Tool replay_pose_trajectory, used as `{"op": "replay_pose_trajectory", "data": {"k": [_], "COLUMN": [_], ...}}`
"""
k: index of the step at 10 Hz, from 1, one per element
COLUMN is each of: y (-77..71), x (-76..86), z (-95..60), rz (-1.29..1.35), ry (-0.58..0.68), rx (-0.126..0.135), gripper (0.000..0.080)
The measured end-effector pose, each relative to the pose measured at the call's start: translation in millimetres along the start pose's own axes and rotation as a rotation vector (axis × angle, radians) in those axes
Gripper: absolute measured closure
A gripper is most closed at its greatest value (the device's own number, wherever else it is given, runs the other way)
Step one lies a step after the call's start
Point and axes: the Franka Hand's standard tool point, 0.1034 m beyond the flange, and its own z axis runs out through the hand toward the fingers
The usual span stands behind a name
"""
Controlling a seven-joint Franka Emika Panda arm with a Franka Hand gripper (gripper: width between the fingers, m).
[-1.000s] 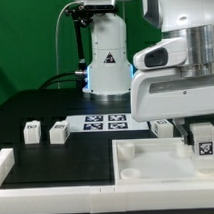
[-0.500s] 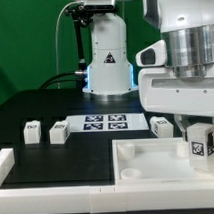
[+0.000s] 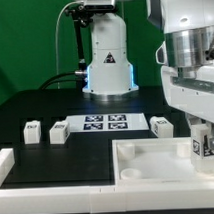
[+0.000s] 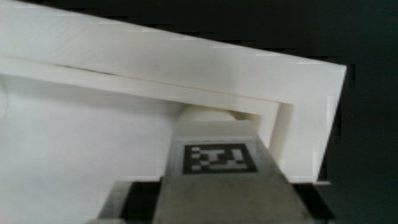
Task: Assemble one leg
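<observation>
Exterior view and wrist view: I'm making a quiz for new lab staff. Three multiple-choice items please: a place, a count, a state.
1. Where is the held leg? A. on the arm's base B. over a corner of the white tray-like part C. in a drawer
2. How many loose legs lie on the black table? A. one B. three C. five
3. The gripper is: A. open and empty B. out of view C. shut on the leg
Key: 1 B, the wrist view shows it over that corner; 2 B, two on the exterior view's left of the marker board, one on its right; 3 C, the tagged leg is clamped in it.
</observation>
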Motion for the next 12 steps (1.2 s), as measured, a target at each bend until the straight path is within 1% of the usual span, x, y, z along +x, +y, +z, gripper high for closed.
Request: {"op": "replay_pose_trajectory", "data": {"k": [2,3,4,5,6,8,9,10,12], "y": [0.0,0.0,0.0,0.1,0.2,1.4,1.5,-0.3,-1.0], "x": [-0.2,-0.5,-0.6,-1.6,-3.4,-11.1,-12.8,-12.8,-7.9], "z": [0.0,0.0,0.1,0.1,0.3,1.3,0.9,-0.5,-1.1], "rz": [-0.051,-0.085,-0.187,-0.315,-0.482,-0.798,-0.945,-1.056,-1.280], "ry": [-0.002,-0.002,-0.002,-0.002,0.002,0.003,0.003,0.003,0.004], "rx": [0.000,0.000,0.000,0.000,-0.002,-0.017,-0.038,-0.044,-0.049], "gripper": [0.0507,0.0340,0.0197,0.0164,0.0164,0.0150,0.0150,0.0150,0.0150]}}
